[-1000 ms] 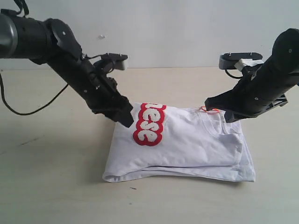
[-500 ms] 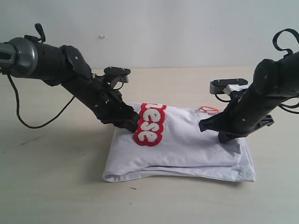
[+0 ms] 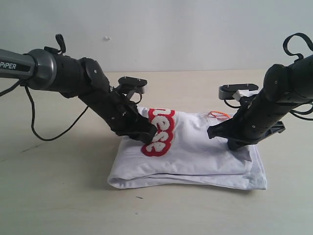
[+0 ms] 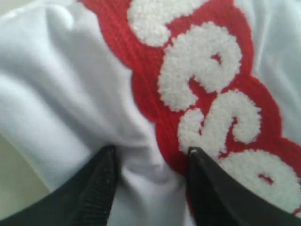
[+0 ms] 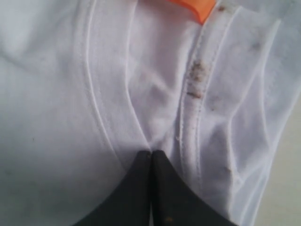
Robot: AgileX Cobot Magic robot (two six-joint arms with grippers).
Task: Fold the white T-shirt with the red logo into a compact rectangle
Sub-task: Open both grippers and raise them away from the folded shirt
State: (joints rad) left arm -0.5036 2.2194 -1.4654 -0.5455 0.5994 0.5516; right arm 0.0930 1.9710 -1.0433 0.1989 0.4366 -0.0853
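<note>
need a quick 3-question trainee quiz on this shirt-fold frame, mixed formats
1. True or false: the jaws of the right gripper are shut.
2. The left gripper presses the white T-shirt: A) on the collar B) at the edge of the red logo C) at the bottom hem.
3. Fill in: the tag at the neck is ___.
Key: 1 true; 2 B; 3 orange.

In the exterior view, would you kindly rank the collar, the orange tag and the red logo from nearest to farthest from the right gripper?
From the right gripper:
1. The collar: right at its tip, on the view's right part of the white T-shirt.
2. The orange tag: just behind, at the neck's far edge.
3. The red logo: across the shirt, toward the view's left, by the left gripper.
</note>
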